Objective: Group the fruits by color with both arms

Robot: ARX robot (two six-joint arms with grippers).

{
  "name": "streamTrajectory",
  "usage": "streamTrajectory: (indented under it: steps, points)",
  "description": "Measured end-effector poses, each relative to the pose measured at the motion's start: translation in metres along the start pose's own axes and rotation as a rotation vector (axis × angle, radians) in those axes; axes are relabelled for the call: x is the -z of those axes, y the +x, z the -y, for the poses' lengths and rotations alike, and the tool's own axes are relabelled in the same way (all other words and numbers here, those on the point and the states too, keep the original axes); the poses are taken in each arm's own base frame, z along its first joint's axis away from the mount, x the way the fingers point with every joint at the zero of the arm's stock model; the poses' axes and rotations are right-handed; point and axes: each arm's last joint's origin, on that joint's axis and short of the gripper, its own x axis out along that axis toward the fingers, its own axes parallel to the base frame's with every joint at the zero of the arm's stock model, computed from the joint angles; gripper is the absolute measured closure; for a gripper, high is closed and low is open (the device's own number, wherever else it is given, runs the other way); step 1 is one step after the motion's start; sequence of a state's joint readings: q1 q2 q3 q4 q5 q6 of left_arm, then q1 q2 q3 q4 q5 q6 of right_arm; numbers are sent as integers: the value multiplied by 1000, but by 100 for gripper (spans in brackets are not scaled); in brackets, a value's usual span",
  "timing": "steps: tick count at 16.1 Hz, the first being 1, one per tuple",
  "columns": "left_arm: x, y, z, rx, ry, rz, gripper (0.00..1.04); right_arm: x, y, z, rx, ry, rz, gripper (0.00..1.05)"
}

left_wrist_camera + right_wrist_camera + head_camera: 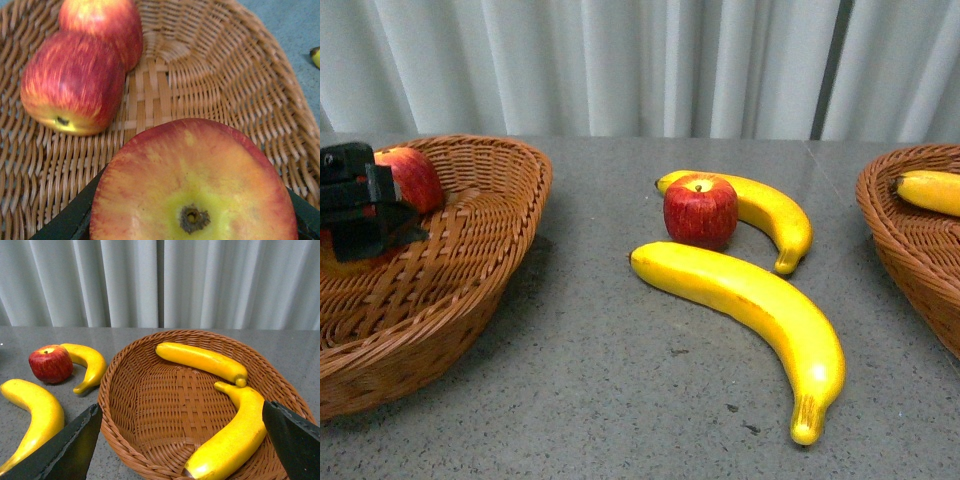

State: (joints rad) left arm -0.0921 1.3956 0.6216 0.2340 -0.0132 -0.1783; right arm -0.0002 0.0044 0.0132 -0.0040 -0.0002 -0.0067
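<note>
My left gripper (192,222) is shut on a red-and-yellow apple (192,180) and holds it over the left wicker basket (215,85). Two more apples (75,82) (107,25) lie in that basket. In the front view the left gripper (365,215) is over this basket (470,260), with a red apple (412,175) against it. One apple (701,210) and two bananas (770,215) (750,305) lie on the table between the baskets. My right gripper (180,412) is open and empty above the right basket (150,405), which holds two bananas (202,360) (232,435).
The right basket (910,240) shows at the front view's right edge with a banana (930,190) in it. A grey-white curtain (640,60) hangs behind the grey table (600,400). The table apple (50,363) and both loose bananas (87,362) (35,415) also show in the right wrist view.
</note>
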Motion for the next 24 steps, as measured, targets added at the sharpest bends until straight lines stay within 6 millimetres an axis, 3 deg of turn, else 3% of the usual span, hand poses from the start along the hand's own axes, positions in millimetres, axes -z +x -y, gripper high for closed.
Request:
streamTrajectory:
  steps: [4,7,11,13,14,22,23,24]
  points:
    - [8,3,2,15,24,-22,36,0,0,0,0,0,0,7]
    - [4,-5,11,33,58,-5,5,0,0,0,0,0,0,7]
    - [-37,-50,68,166,213,208,7,0,0,0,0,0,0,7]
    - [-51,-33,100,311,285,199,7,0,0,0,0,0,0,7]
    - [-52,-25,107,339,302,187,7,0,0,0,0,0,0,7]
    - [-56,24,134,370,400,105,7,0,0,0,0,0,0,7]
    - [-56,34,138,367,419,95,7,0,0,0,0,0,0,7]
    - [-56,66,149,372,452,57,7,0,0,0,0,0,0,7]
